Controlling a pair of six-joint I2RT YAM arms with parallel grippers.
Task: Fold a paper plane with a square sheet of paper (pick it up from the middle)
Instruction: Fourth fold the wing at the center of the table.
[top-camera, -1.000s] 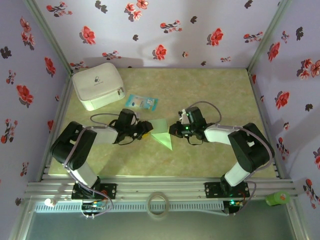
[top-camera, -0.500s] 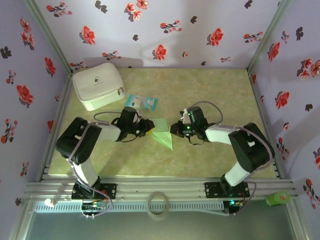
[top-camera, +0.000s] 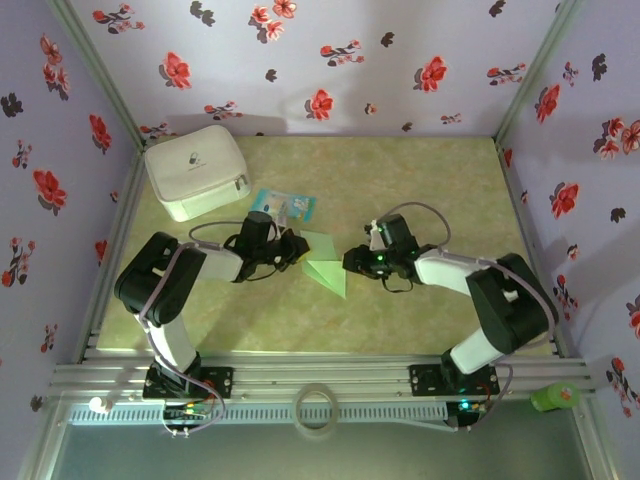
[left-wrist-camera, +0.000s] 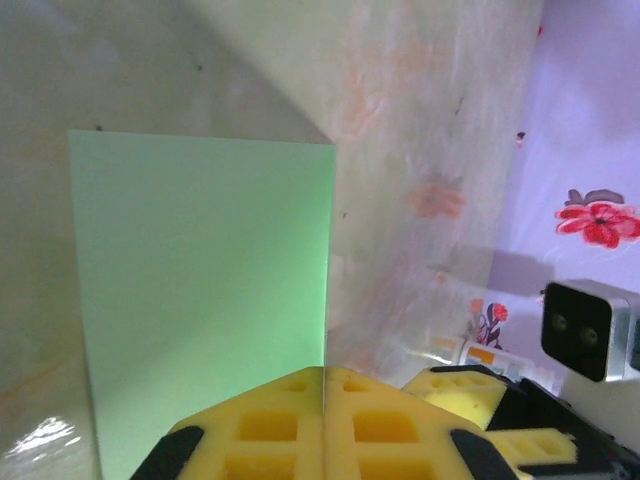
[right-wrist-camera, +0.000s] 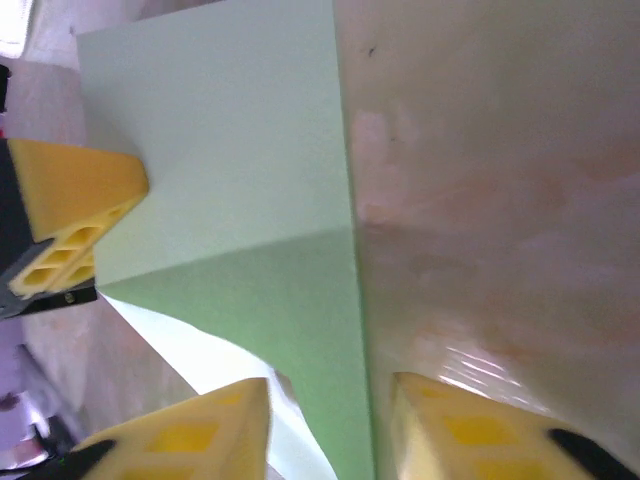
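Mint paper half-folded — my left claw pinches its edge to steady it; right claw spread, straddling the crease.

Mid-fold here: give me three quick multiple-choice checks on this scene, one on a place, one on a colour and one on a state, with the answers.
1. Where on the table is the white pouch? A far-left corner; B near-right corner; C middle of the near edge.
2. What colour is the sheet of paper? A red; B pale green; C black.
3. How do the jaws of the left gripper stand? A wide open above the paper; B shut on the white pouch; C shut on the paper's edge.
Answers: 1 A, the top view shows it in the far-left corner. 2 B, it is pale green in each view. 3 C, the left wrist view shows the yellow fingers pressed together, the paper's edge running into their seam.
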